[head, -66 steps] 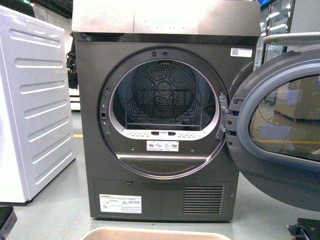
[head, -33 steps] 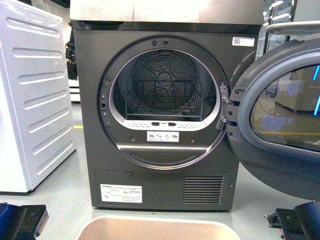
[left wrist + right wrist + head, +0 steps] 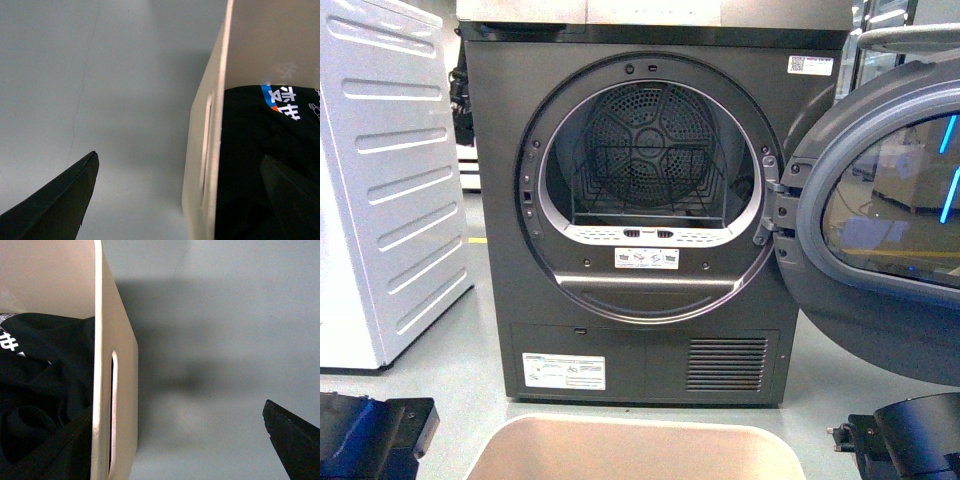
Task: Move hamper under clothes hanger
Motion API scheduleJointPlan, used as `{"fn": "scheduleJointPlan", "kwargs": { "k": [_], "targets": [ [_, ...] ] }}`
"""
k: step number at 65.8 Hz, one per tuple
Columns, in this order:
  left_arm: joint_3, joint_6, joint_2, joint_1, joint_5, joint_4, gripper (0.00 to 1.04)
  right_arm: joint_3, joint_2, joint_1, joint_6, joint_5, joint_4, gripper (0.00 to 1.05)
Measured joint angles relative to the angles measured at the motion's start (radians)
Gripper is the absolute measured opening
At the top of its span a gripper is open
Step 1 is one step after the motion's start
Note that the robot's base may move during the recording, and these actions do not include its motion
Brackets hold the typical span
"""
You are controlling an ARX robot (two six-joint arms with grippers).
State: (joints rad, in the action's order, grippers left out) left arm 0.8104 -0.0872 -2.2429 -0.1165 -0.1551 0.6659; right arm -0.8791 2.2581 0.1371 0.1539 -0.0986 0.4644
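Your left gripper (image 3: 179, 156) and right gripper (image 3: 177, 407) hang released, each straddling a hamper (image 3: 630, 424) side wall; clamp both evenly, level with each other, before moving it.

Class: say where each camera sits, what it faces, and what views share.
Front: on the robot's body, facing the open dryer; left arm and right arm in the lower corners.
Left wrist: over the left hand, looking down a hamper wall to the floor; both fingers show.
Right wrist: likewise over the right hand.
Shared: the hamper; wrist views also the black clothes.
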Motion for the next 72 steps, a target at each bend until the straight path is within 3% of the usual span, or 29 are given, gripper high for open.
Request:
{"fn": "scheduleJointPlan", "kwargs": {
  "k": [72],
  "targets": [
    [0.111, -0.029, -0.122, -0.032, 0.000, -0.003, 0.98, -0.089, 0.064, 0.030, 0.008, -0.032, -0.026, 0.97]
  ]
}}
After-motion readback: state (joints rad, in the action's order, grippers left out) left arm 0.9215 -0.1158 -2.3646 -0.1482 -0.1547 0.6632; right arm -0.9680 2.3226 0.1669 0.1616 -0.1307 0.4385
